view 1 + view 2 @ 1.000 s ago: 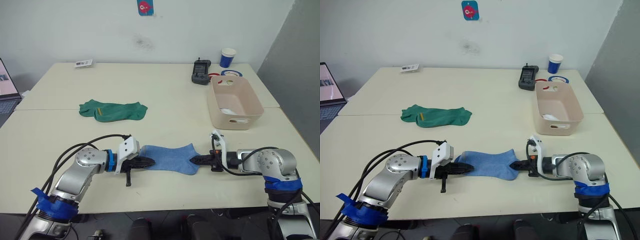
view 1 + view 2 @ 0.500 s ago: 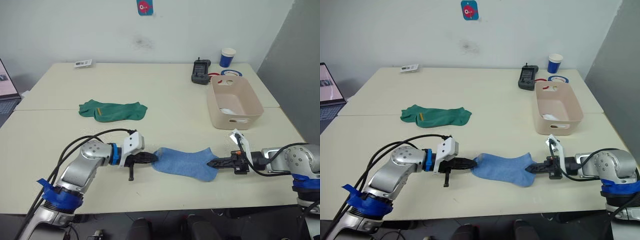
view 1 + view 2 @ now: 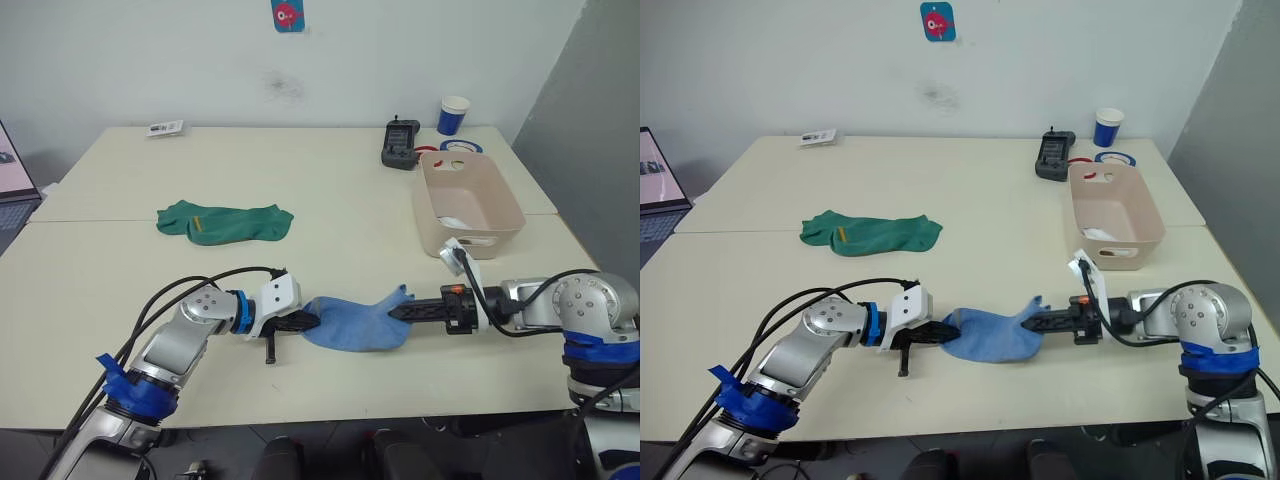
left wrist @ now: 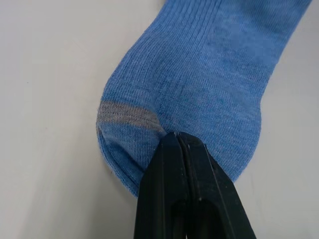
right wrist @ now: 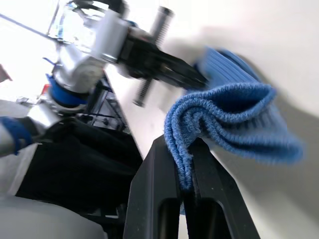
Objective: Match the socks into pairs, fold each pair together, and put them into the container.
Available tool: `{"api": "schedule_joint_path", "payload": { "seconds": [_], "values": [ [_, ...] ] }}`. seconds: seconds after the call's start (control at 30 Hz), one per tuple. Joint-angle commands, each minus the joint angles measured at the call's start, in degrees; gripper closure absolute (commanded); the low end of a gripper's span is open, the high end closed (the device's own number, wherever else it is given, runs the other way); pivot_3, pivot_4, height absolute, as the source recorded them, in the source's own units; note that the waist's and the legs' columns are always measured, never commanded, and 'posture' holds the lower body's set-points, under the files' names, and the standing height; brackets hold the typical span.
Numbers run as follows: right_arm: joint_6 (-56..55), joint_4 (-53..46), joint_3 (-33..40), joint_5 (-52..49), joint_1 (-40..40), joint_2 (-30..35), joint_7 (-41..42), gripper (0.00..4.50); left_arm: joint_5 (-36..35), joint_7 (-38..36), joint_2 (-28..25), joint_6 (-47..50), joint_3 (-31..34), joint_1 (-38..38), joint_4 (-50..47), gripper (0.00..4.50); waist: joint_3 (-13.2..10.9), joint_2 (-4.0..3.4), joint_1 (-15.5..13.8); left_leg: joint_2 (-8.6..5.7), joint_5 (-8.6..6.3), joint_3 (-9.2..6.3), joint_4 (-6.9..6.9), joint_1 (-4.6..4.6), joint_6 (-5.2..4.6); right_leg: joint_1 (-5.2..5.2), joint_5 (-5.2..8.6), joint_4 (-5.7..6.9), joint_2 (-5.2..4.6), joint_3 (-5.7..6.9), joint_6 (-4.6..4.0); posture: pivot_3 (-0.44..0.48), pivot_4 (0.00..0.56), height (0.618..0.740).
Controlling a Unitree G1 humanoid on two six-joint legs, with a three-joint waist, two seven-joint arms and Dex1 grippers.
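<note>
Left end effector [image 3: 312, 321] clamps the blue socks' [image 3: 358, 324] toe on the tabletop [image 3: 330, 200]; right end effector [image 3: 397, 312] pinches their raised cuff. Green socks [image 3: 226, 221] lie together. No legible writing.

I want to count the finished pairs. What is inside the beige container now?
Inside the container something white lies on the bottom near its front wall; it looks like fabric. The front wall hides part of it, so I cannot tell whether it is one sock or two.

Right gripper [image 3: 397, 312] now nearer left gripper [image 3: 312, 320], light blue socks [image 3: 357, 323] bunched, cuff end lifted.
</note>
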State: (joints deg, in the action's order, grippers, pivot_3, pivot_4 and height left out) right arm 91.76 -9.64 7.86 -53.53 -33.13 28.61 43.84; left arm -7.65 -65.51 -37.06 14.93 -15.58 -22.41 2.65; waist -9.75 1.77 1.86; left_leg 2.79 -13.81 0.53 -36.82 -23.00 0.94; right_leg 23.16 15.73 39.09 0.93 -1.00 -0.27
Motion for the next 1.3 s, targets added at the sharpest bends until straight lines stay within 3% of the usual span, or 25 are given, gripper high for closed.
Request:
{"api": "schedule_joint_path", "payload": {
  "seconds": [0.03, 0.27, 0.6, 0.77, 0.9, 1.1, 1.2, 1.3],
  "values": [
    [-0.3, -3.0, -1.7, -0.6, -0.1, -2.0, -3.1, 4.47, 0.8, 1.4, 1.0, 3.1, -0.5, -0.6, 1.6, 4.5, 0.0, 0.0, -0.1, -0.01, 0.0, 0.0, 0.0, -0.02, 0.0, 0.0, 0.0, 0.0, 0.0, 0.01, 0.0, 0.0, 0.15, 0.74],
    [-6.2, -0.2, -8.8, 6.1, 0.2, -4.9, -7.0, 4.47, 0.7, 0.8, 1.9, 5.9, -0.9, -2.4, 0.8, 4.5, 0.0, 0.0, -0.1, -0.09, 0.0, 0.06, -0.03, -0.06, 0.0, 0.0, -0.01, -0.02, -0.01, -0.02, 0.03, 0.0, 0.15, 0.74],
    [-7.4, 2.2, -9.7, 7.9, -1.5, -10.1, -10.1, 4.47, 0.7, 0.8, 1.3, 6.7, -0.8, -1.6, -0.5, 4.5, 0.0, 0.0, -0.1, -0.06, 0.0, 0.03, -0.02, -0.05, 0.0, 0.01, -0.01, -0.01, -0.01, 0.0, 0.02, 0.0, 0.15, 0.74],
    [-6.3, 2.4, -7.3, 6.2, -2.4, -12.9, -10.7, 3.02, 0.9, 1.0, 1.1, 6.7, -0.9, -1.3, -0.8, 4.5, 0.0, 0.0, -0.1, -0.06, 0.0, 0.04, -0.02, -0.05, 0.0, 0.01, -0.01, -0.01, -0.01, -0.01, 0.02, 0.0, 0.15, 0.74],
    [-2.8, 3.4, -0.9, 3.8, -4.5, -17.8, -12.7, 1.61, 0.9, 1.0, 0.9, 6.6, -0.9, -1.0, -0.7, 4.5, 0.0, 0.0, -0.1, -0.04, 0.0, 0.02, -0.01, -0.04, 0.0, 0.02, -0.01, 0.0, -0.01, 0.0, 0.02, 0.0, 0.15, 0.74],
    [-2.1, 0.8, -0.2, 3.7, -3.1, -17.6, -12.3, 1.61, 1.0, 0.8, 0.9, 6.1, -0.9, -1.6, 0.3, 4.5, 0.0, 0.0, -0.1, -0.04, 0.0, 0.03, -0.01, -0.05, 0.0, 0.02, -0.01, -0.01, -0.05, -0.01, 0.02, 0.0, 0.15, 0.74],
    [-15.7, -4.8, -9.9, 10.1, 0.3, -10.3, -6.1, 1.61, 1.1, 0.6, 0.7, 5.8, -0.8, -1.9, 0.7, 4.5, 0.0, -0.01, -0.1, -0.05, 0.0, 0.02, 0.0, -0.05, 0.0, 0.02, -0.01, -0.02, -0.05, 0.01, 0.02, 0.0, 0.15, 0.74],
    [-32.6, -7.4, -18.6, 18.4, 3.7, -4.7, 0.0, 2.2, 1.2, 0.5, 0.4, 5.5, -0.7, -2.0, 1.1, 4.5, 0.0, -0.01, 0.0, -0.08, 0.0, 0.04, 0.0, -0.04, 0.0, 0.03, 0.0, -0.06, -0.02, 0.0, 0.03, 0.0, 0.15, 0.74]
  ]
}}
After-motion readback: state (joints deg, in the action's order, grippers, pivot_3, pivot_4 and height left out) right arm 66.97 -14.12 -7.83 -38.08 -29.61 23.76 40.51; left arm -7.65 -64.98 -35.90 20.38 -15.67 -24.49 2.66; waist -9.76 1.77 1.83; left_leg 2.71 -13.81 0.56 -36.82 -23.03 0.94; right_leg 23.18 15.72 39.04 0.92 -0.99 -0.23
